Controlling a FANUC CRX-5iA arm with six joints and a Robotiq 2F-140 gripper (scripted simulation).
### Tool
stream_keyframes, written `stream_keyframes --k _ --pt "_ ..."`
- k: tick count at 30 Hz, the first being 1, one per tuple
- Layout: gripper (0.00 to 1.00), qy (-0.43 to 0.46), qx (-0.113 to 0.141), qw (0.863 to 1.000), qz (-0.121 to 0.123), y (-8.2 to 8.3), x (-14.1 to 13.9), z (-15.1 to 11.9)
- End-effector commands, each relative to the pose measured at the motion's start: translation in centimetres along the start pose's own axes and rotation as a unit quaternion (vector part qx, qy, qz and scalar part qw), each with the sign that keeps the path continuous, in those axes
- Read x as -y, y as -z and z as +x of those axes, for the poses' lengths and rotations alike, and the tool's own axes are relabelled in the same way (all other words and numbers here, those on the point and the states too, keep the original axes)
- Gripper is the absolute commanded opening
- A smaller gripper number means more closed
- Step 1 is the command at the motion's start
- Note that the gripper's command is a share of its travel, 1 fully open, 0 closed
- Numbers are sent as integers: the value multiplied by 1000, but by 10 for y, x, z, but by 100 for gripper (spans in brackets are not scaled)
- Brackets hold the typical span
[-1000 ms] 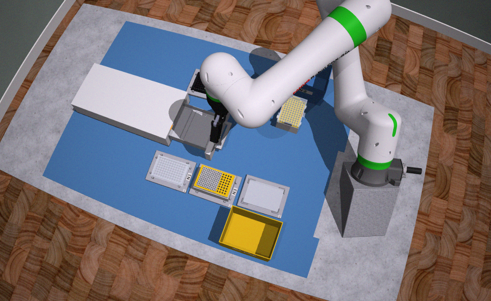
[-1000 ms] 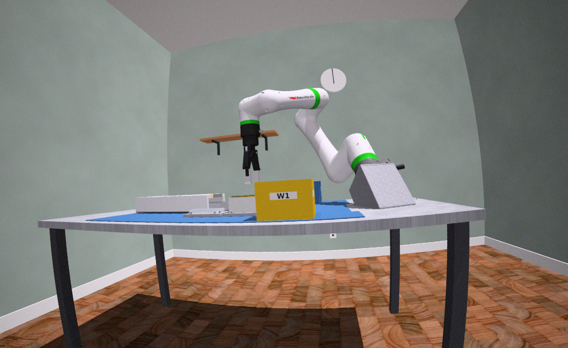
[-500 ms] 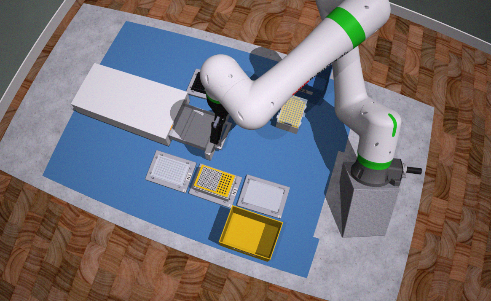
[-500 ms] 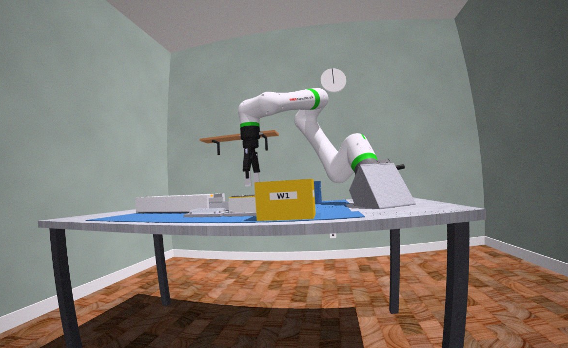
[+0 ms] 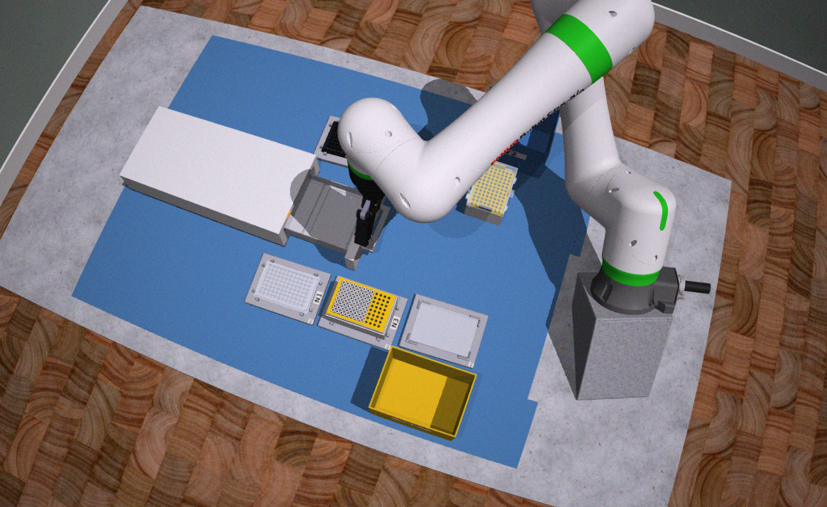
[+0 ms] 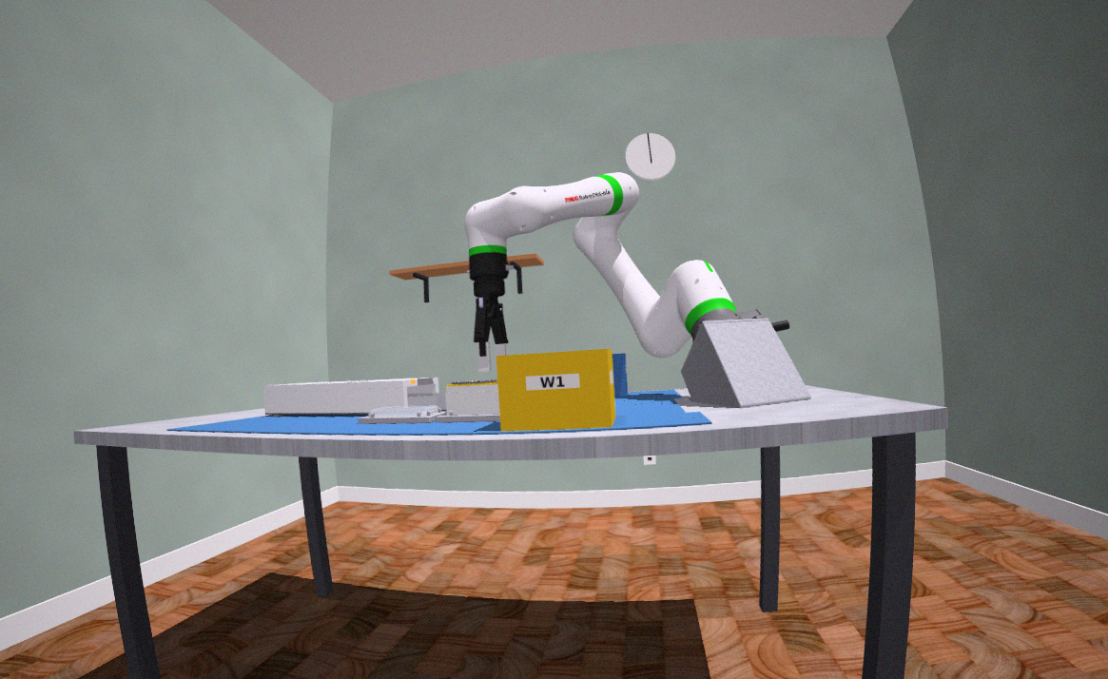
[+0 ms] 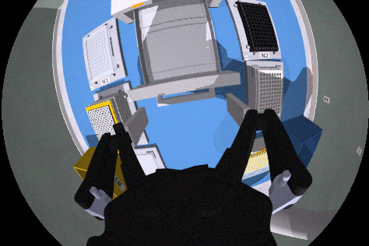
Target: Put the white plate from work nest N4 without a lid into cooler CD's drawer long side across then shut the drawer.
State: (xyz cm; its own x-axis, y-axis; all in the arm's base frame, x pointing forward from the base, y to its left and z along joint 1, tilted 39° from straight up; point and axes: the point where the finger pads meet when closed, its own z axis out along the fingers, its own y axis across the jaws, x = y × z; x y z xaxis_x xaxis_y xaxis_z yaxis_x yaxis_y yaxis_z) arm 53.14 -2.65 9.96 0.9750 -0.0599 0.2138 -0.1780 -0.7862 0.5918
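The white cooler CD (image 5: 209, 170) has its grey drawer (image 5: 326, 212) pulled out and empty; its bar handle (image 5: 358, 253) faces the arm's base. The amber lamp (image 5: 288, 214) is lit. My gripper (image 5: 360, 241) is open and empty, pointing straight down a little above the drawer's front end. In the wrist view the gripper (image 7: 181, 101) has its fingers on either side of the handle (image 7: 187, 96), with the drawer (image 7: 178, 47) beyond. The nest to the right of N3 is empty; I cannot read that nest's label.
Nest N1 holds a clear well plate (image 5: 287, 288). N3 holds a yellow tip box (image 5: 363, 304). The yellow bin W1 (image 5: 421, 391) stands in front of the empty nest. A black plate in N2 (image 5: 333, 138) and a pale yellow rack (image 5: 492, 189) lie behind the arm.
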Motion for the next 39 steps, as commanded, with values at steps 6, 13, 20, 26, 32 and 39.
stream_keyframes --k 6,13,20,26,32,39 --pt "87 0 0 1000 0 -11 0 0" --pt "87 0 0 1000 0 -20 0 0" --pt "87 0 0 1000 0 -27 0 0" --pt "87 0 0 1000 0 -35 0 0" --pt "87 0 0 1000 0 -40 0 0" --pt "87 0 0 1000 0 -49 0 0"
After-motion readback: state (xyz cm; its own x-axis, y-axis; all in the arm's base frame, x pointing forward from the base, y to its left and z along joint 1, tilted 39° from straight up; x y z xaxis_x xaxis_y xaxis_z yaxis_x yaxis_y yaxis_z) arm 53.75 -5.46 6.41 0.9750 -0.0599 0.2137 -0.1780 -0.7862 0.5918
